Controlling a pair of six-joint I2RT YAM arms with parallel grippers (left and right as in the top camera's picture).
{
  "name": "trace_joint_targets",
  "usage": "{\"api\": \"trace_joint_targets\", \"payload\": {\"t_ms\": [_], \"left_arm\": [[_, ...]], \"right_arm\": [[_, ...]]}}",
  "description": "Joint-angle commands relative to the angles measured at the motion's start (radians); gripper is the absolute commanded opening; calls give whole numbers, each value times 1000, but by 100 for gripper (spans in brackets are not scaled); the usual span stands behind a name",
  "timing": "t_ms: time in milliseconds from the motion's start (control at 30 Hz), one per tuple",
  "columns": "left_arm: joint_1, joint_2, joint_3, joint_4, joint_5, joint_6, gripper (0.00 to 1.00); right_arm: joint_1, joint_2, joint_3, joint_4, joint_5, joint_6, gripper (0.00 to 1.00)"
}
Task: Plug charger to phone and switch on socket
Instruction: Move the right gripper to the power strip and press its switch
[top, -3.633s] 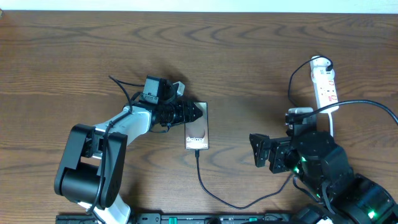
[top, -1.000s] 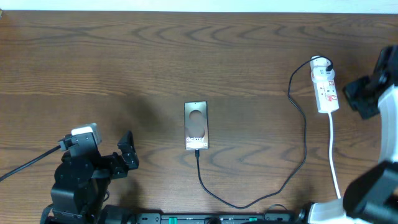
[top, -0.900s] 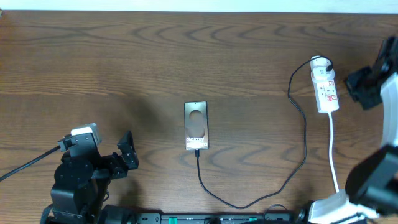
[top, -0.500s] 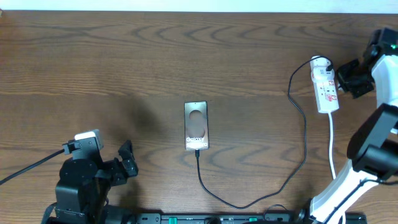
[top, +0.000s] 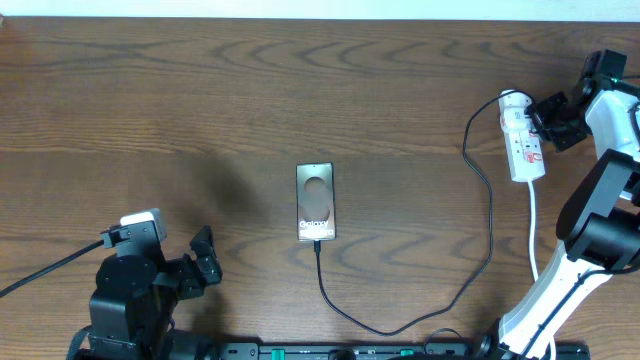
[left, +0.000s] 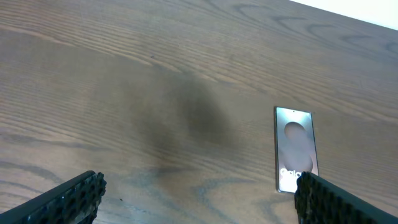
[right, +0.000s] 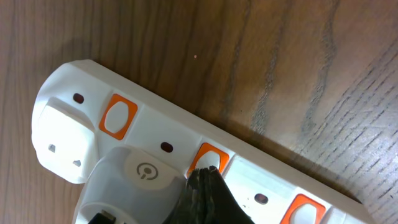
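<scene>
The phone (top: 315, 202) lies face up mid-table, also visible in the left wrist view (left: 296, 149). The charger (top: 489, 240) runs from the phone's near end in a loop up to its plug (right: 134, 180), which sits in the socket (top: 526, 145). My right gripper (top: 548, 117) is shut, and its tip (right: 205, 174) rests on an orange switch (right: 211, 157) of the socket (right: 149, 127), right beside the plug. My left gripper (top: 205, 262) stands open near the front left (left: 199, 183), with nothing between its fingers and well away from the phone.
The socket's white cord (top: 535, 240) trails toward the front edge on the right. My right arm (top: 600, 200) reaches up along the right side. Two more orange switches (right: 117, 116) show on the strip.
The right arm has swung out to the back right, bringing its shut tip onto the socket. The left arm has pulled back from the phone to the front left and now holds still.
</scene>
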Motion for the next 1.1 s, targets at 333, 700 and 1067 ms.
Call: {"api": "trace_joint_targets", "payload": {"t_ms": [333,700,1067], "left_arm": [[2,0,5,-2,-12,13,99],[2,0,5,-2,-12,14,99],[2,0,5,-2,-12,14,99]], "right_arm": [[5,66,17,0,-18,4,1],[50,74,17,-45,-14,-54,1],[78,71,18,-91,108,-60,1]]}}
